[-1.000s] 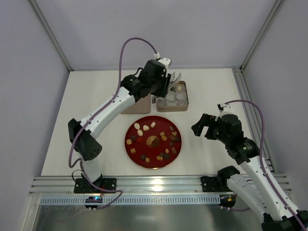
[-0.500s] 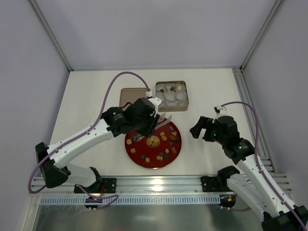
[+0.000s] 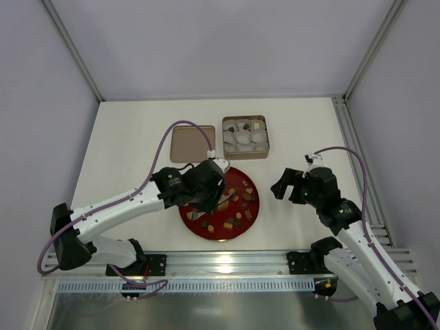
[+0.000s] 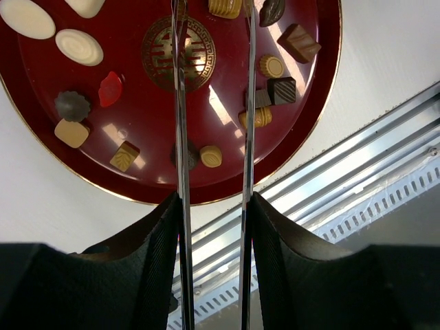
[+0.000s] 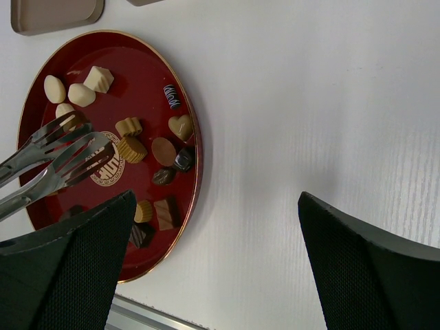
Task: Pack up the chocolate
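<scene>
Left claw [image 4: 214,203] is clamped on a pair of metal tongs [image 5: 72,163], whose forked tips hang over the gold emblem at the middle of the red plate [image 4: 144,130]. Right claw [image 5: 216,199] has its fingers spread wide apart over the table [image 3: 137,124], right of the plate. Most of the chocolate [image 4: 282,89] lies scattered on the plate, close to the table's near edge. Beyond it, toward the far edge, a tin [image 3: 267,137] holds white paper cups [image 3: 240,141] and some pieces, with a tan tray [image 3: 192,143] just beside it on the left.

Chocolate [image 3: 238,197] on plate [image 3: 256,218], near-centre of table [image 3: 137,130]; box [image 3: 245,157] behind plate, lid [image 3: 192,143] just left of box; tongs [image 5: 75,159] over plate's left half.
</scene>
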